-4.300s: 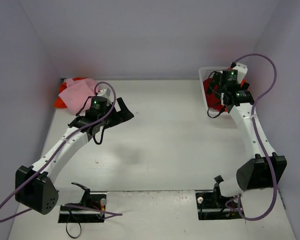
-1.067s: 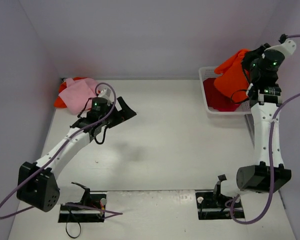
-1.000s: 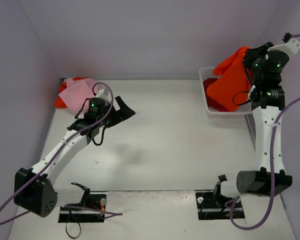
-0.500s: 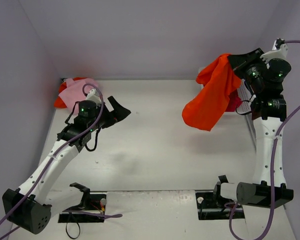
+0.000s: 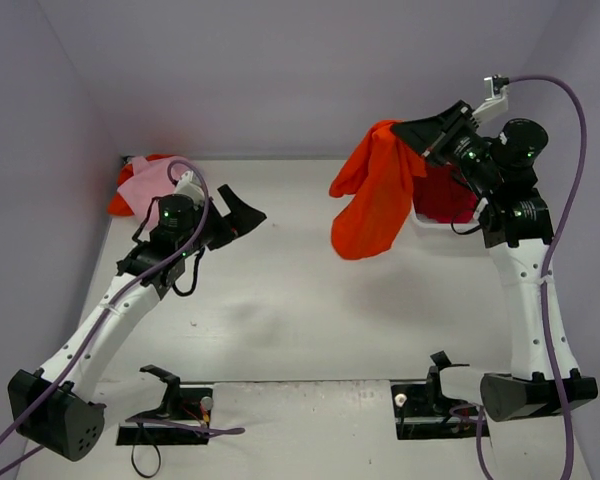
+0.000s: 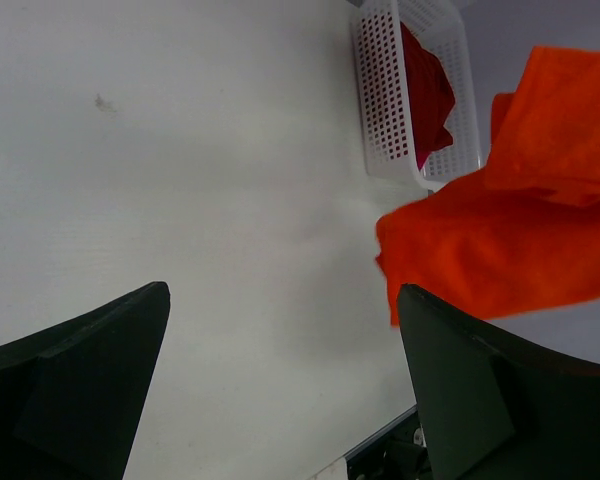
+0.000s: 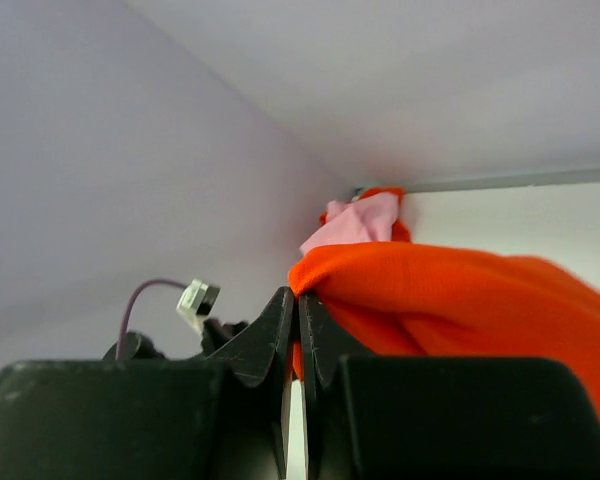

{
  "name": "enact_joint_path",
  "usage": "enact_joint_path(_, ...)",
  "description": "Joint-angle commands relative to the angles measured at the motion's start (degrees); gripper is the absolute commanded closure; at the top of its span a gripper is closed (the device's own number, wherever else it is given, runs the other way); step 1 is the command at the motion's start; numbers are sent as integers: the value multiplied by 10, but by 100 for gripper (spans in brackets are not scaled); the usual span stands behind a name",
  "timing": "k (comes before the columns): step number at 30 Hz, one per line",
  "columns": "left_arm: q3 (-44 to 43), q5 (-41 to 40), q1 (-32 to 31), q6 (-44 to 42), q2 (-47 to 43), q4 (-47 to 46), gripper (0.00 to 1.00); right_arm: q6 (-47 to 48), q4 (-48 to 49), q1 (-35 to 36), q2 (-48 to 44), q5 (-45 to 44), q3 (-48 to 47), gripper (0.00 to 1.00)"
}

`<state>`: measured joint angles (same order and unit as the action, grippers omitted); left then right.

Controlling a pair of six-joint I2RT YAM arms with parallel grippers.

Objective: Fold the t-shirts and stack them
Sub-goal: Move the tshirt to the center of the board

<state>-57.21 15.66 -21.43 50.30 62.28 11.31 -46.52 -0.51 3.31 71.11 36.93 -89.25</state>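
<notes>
Left gripper (image 5: 242, 212) hanging wide open over table's (image 5: 310, 320) left side, holding nothing. Right gripper (image 7: 297, 300) pinching orange t-shirt (image 5: 375, 200); shirt dangling in air above table's far right part, not folded yet. Red t-shirt (image 6: 430, 90) waiting in white basket (image 6: 380, 110), far right corner. Pink t-shirt (image 5: 152, 180) lying in far left corner; folded or not, cannot tell.

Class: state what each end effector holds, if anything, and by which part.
The right end effector pinches the bright orange cloth t-shirt by a bunched upper edge; it hangs free. The left end effector is open, holding nothing.
</notes>
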Motion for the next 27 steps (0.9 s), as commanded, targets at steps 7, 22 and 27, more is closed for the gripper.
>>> enact_joint_path(7, -44, 38, -4, -11, 21, -95, 9, -22, 74, 58, -55, 32, 65, 100)
enact_joint_path(22, -37, 111, -45, 24, 97, -252, 9, 2, 90, 209, -6, -53, 94, 100)
enact_joint_path(27, -35, 112, -66, 36, 96, -264, 9, 2, 101, 240, 15, -73, 95, 100)
